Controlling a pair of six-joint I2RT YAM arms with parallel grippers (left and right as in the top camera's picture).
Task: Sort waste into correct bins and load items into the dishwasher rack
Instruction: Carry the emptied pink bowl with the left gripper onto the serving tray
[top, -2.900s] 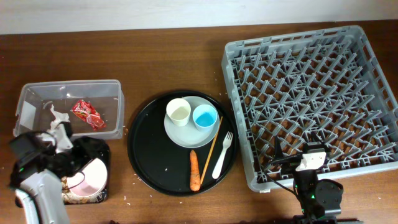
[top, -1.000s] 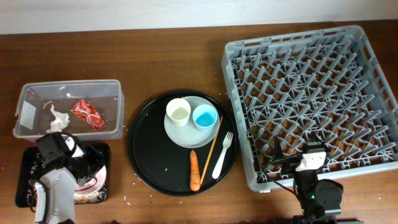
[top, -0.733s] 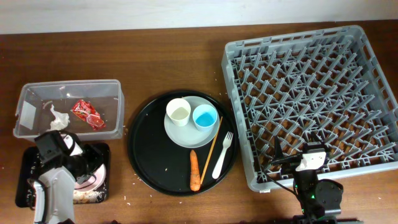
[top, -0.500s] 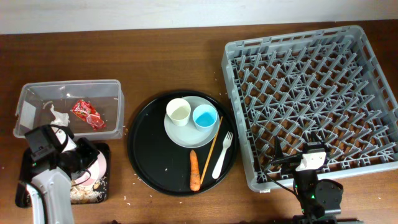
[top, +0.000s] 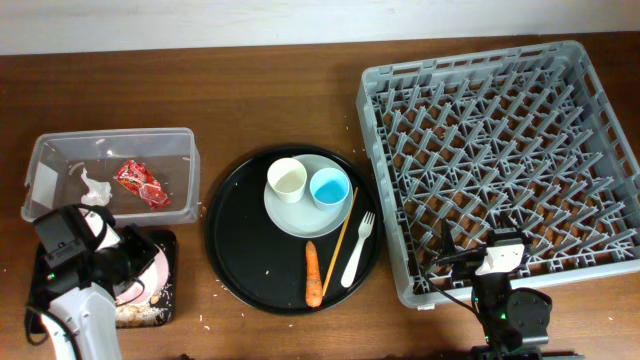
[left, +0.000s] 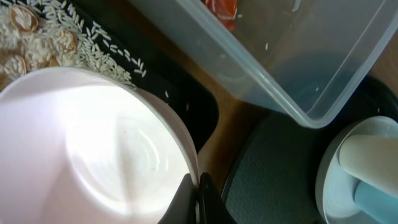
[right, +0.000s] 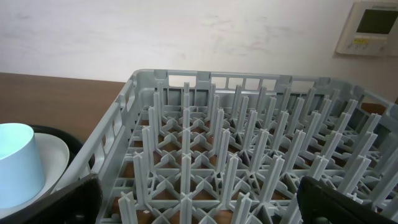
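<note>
One pinkish-white bowl (left: 93, 155), rim pinched inside left pincer (left: 198, 198), tilted over black tray (left: 180, 99).

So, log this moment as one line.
left end effector: shut on bowl rim | right end effector: open, by rack | bowl: at black tray

We see a brown wooden table (top: 280, 100) with a soft sheen, a grey matt plastic rack (top: 500, 150) and a clear, smooth plastic tub (top: 112, 136). The bowl (left: 93, 155) looks glossy and smooth, the round tray (top: 245, 250) matt black, the wrapper (top: 140, 183) crinkled and shiny.
</note>
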